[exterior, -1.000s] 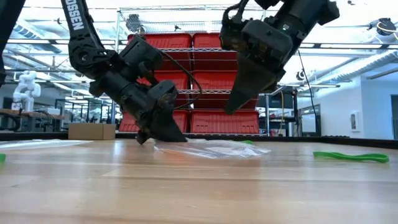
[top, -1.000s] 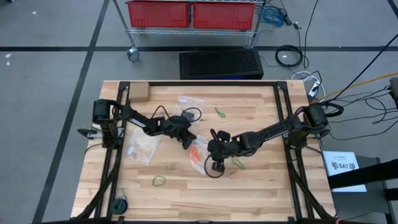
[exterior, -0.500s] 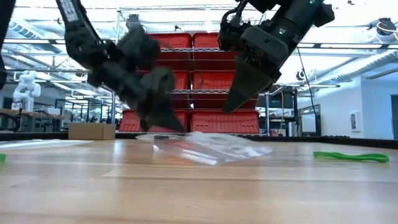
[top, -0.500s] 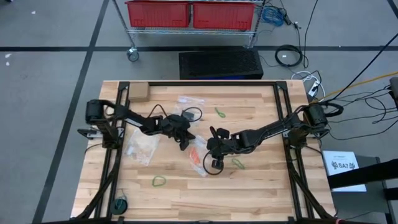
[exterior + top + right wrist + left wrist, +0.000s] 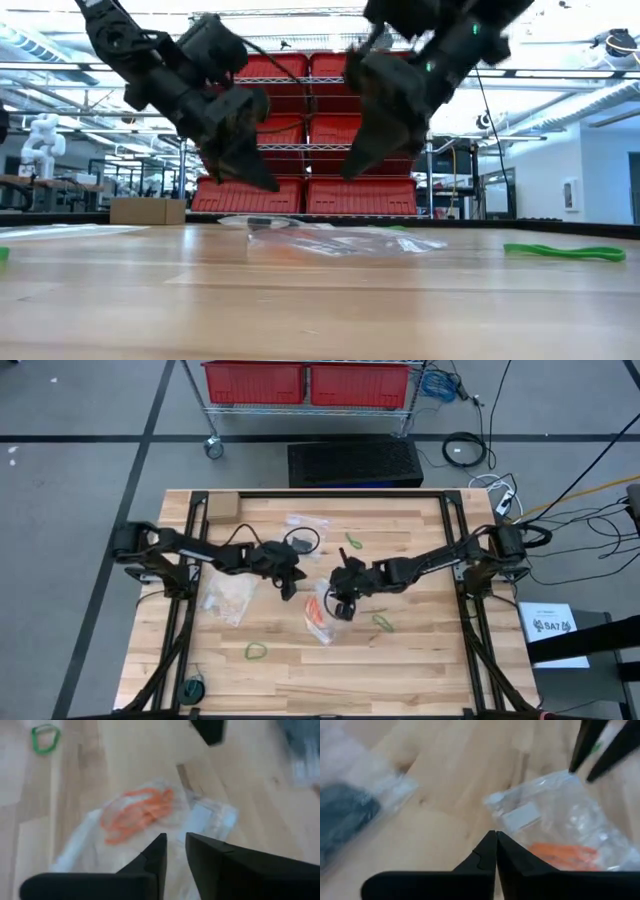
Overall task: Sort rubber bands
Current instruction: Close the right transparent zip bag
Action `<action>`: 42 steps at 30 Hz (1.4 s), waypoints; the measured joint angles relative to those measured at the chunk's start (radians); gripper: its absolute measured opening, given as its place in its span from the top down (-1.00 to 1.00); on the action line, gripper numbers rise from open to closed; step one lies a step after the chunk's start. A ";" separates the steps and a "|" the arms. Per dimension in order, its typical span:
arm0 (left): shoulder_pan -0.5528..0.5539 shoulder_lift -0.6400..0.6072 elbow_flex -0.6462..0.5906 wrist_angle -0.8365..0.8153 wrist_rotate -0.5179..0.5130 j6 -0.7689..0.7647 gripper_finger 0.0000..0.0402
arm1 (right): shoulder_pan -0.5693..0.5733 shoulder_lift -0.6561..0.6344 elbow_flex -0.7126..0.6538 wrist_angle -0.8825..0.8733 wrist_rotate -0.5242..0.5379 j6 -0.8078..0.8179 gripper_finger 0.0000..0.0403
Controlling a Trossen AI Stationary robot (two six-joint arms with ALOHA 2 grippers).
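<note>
1. On the floor, one wooden table [image 5: 300,670] fills the centre of the high view; beyond its 12 o'clock edge stand one wire rack with two red bins [image 5: 305,382] and one black crate [image 5: 355,462].
2. Two dark arms reach in, the left from 9 o'clock and the right from 3 o'clock, meeting near table centre.
3. Left gripper [image 5: 290,588] hangs above the wood, just at 9 o'clock of the orange bag; fingers pressed together, tips touching, nothing held, clear in the left wrist view [image 5: 495,840].
4. Right gripper [image 5: 338,606] hangs over the same bag's 3 o'clock side; narrow gap between its fingers, nothing between them, seen in the right wrist view [image 5: 174,842]. Low view shows both grippers off the tabletop.
5. Three clear zip bags counted: one at centre with orange rubber bands [image 5: 316,612] inside; one at 9 o'clock [image 5: 230,598], contents pale, cannot tell; one at 12 o'clock [image 5: 305,523].
6. One small cardboard box [image 5: 222,510] at the 11 o'clock corner.
7. Loose green rubber bands, three counted: one at 12 o'clock [image 5: 354,541], one at 4 o'clock of the bag [image 5: 383,623], one at 7 o'clock [image 5: 256,651].
8. One dark round item [image 5: 192,688] at the 7 o'clock corner, kind unclear.
</note>
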State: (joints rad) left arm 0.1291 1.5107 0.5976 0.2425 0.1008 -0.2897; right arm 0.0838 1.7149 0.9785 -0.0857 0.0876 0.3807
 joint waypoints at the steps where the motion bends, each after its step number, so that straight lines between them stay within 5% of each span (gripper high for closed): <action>1: 0.006 0.013 0.000 -0.006 0.001 -0.011 0.87 | -0.015 0.000 -0.026 0.017 -0.009 0.021 0.74; 8: 0.084 0.128 0.000 0.106 0.156 -0.067 0.45 | -0.103 0.008 -0.165 0.167 -0.078 0.191 0.84; 14: 0.135 0.209 0.001 0.216 0.279 -0.133 0.21 | -0.104 0.009 -0.180 0.255 -0.146 0.222 0.56; 23: 0.142 0.320 0.076 0.253 0.338 -0.165 0.18 | -0.105 0.122 -0.180 0.368 -0.139 0.248 0.21; 27: 0.142 0.350 0.107 0.235 0.349 -0.169 0.18 | -0.104 0.159 -0.178 0.413 -0.107 0.241 0.35; 34: 0.141 0.361 0.117 0.159 0.366 -0.167 0.18 | -0.105 0.180 -0.178 0.445 -0.052 0.196 0.95; 42: 0.169 0.336 0.116 0.073 0.359 -0.139 0.18 | -0.071 0.180 -0.179 0.467 0.024 0.140 0.99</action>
State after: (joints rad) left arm 0.2978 1.8471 0.7132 0.3157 0.4600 -0.4289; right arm 0.0126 1.8954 0.7990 0.3817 0.1120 0.5203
